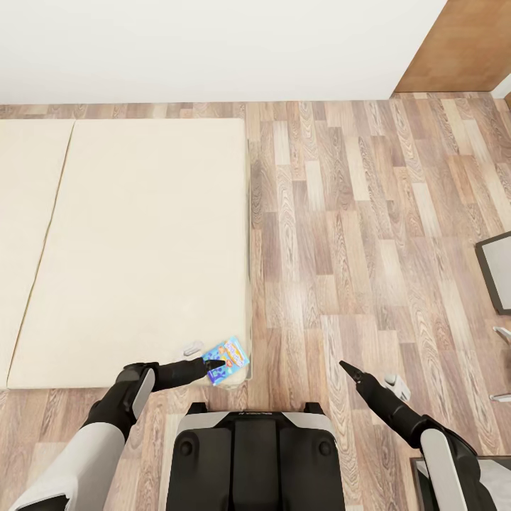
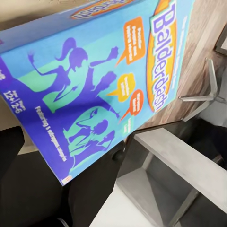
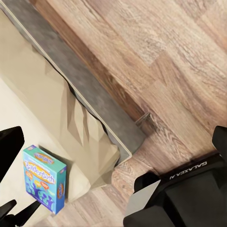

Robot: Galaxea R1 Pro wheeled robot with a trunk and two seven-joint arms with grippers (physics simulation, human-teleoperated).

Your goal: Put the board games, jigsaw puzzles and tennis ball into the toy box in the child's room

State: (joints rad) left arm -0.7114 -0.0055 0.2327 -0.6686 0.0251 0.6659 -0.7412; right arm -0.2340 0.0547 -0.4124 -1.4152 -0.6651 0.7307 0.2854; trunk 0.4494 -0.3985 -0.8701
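Note:
A blue "Balderdash" board game (image 1: 228, 358) stands tilted at the near right corner of the cream bed (image 1: 142, 248). My left gripper (image 1: 215, 366) is at the box's left edge and looks open. In the left wrist view the board game (image 2: 94, 80) sits very close, with a dark finger (image 2: 9, 151) against its lower side. The right wrist view has the board game (image 3: 45, 179) upright on the mattress corner. My right gripper (image 1: 348, 367) hangs open over the wood floor to the right of the bed, its fingers (image 3: 9, 142) spread wide apart.
The bed's grey frame edge (image 3: 94, 104) runs beside the plank floor (image 1: 355, 213). A dark-framed grey piece of furniture (image 1: 497, 273) and metal chair legs (image 1: 397, 387) lie at the right edge. A brown door (image 1: 461, 42) is at the far right. My base (image 1: 252, 454) is just below the bed corner.

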